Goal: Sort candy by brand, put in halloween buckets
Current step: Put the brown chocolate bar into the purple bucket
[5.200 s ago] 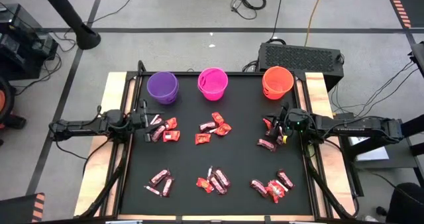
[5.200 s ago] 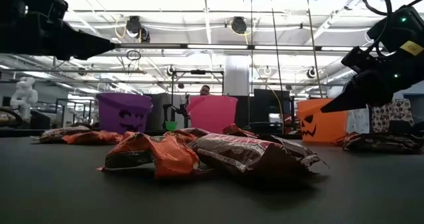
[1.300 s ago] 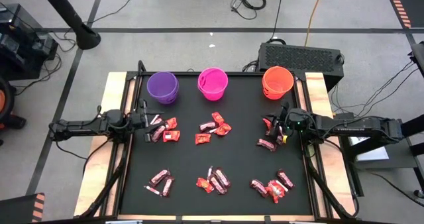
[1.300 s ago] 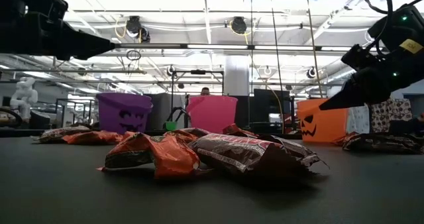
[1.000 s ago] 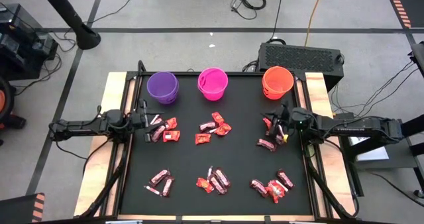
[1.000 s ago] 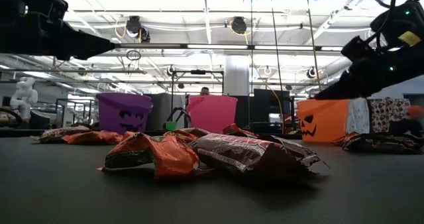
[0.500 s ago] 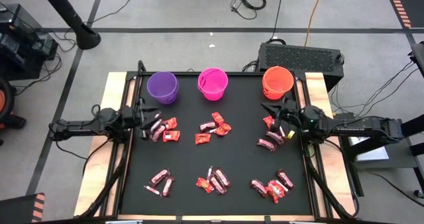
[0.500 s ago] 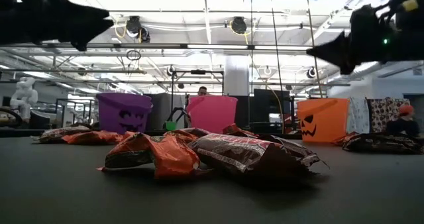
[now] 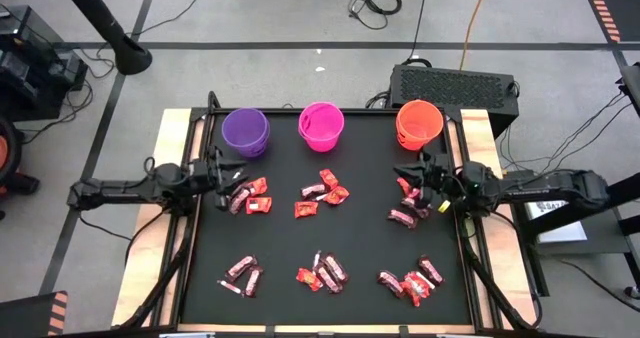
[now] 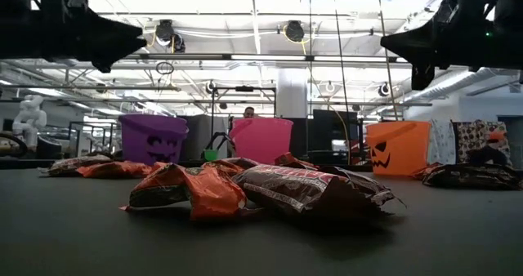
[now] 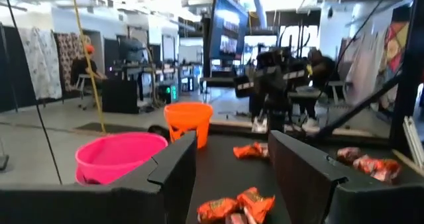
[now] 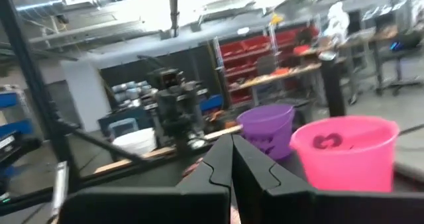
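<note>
Left gripper (image 9: 216, 168) hangs with jaws spread and empty, red-orange candy (image 9: 252, 195) just below them; right gripper (image 9: 405, 170) is clenched on nothing, poised beside the orange bucket (image 9: 418, 123)

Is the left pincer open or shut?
Open. The left pincer shows a clear gap between its fingers, with candy visible through it.

Scattered candy (image 9: 322, 188) clusters before three seemingly upright buckets (image 9: 321, 125).
</note>
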